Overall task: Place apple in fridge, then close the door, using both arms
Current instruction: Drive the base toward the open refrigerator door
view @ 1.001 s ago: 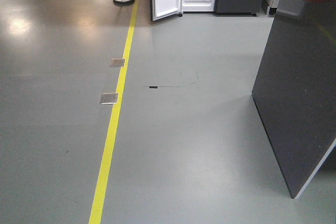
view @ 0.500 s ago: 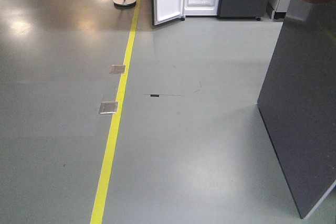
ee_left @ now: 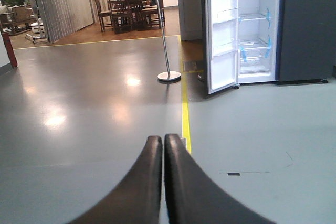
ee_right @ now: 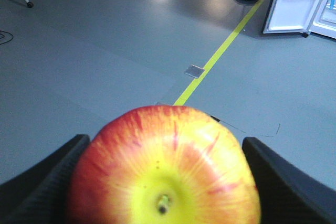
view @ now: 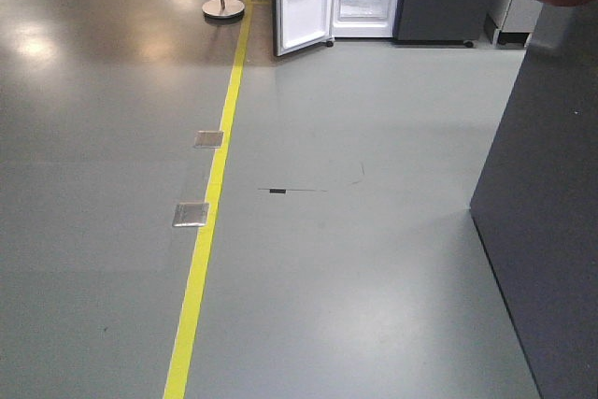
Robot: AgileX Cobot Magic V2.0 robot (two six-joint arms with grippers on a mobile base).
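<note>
Apple [ee_right: 164,166]: red, yellow around the stem, clamped in the right gripper [ee_right: 165,182].
Fridge [ee_left: 257,24]: far across the floor, white inside, glass shelves, blue tape.
Door [ee_left: 220,35]: swung open, standing at its left.

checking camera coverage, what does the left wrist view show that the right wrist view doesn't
Only left wrist: the shut, empty left gripper and the wooden table and chairs far back. Only right wrist: the apple, clamped in the right gripper. Both: the fridge with its door open, the yellow floor line and the round stand base.
</note>
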